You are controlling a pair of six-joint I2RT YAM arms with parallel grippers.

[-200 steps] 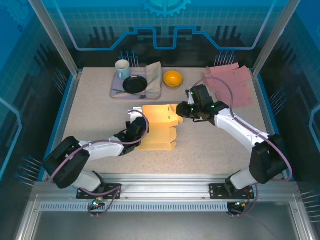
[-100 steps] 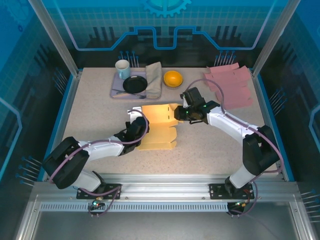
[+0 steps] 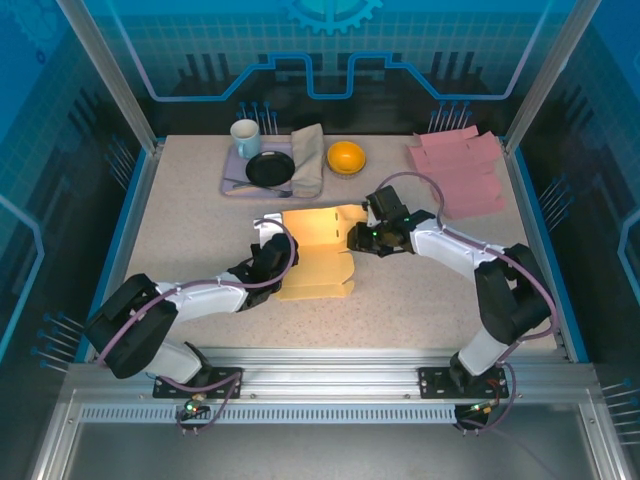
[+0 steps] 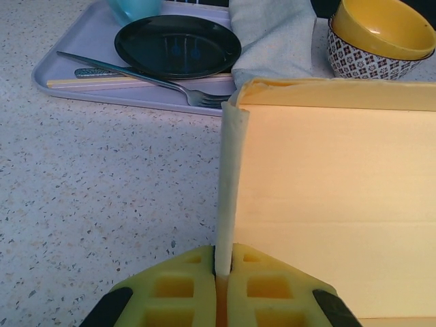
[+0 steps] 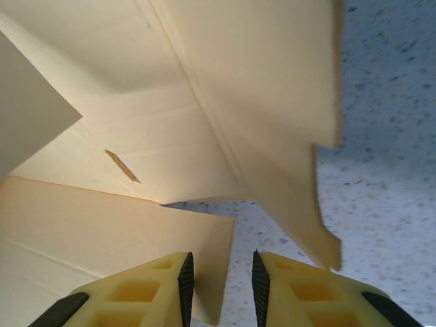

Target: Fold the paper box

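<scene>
The paper box [image 3: 315, 255] is a pale yellow cardboard blank in the middle of the table, with its back panel and left side flap standing up. My left gripper [image 3: 268, 256] is at its left side, shut on the thin upright side flap [image 4: 229, 177]; the edge sits pinched between the yellow fingers [image 4: 184, 286]. My right gripper [image 3: 353, 238] is at the box's right side. It is open, and a corner of a lower flap [image 5: 204, 252] lies between its fingertips [image 5: 219, 279], close to the left pad. A raised flap [image 5: 286, 122] hangs above it.
A grey tray [image 3: 232, 172] at the back holds a black plate [image 3: 270, 168], a fork [image 4: 136, 78], a cup [image 3: 245, 137] and a folded cloth [image 3: 308, 158]. A yellow bowl [image 3: 346, 157] stands beside it. Pink flat box sheets [image 3: 460, 170] lie at the back right.
My right gripper has moved left and down to the box's right flaps, and its jaws have widened a little. The left arm has kept its grip and place.
</scene>
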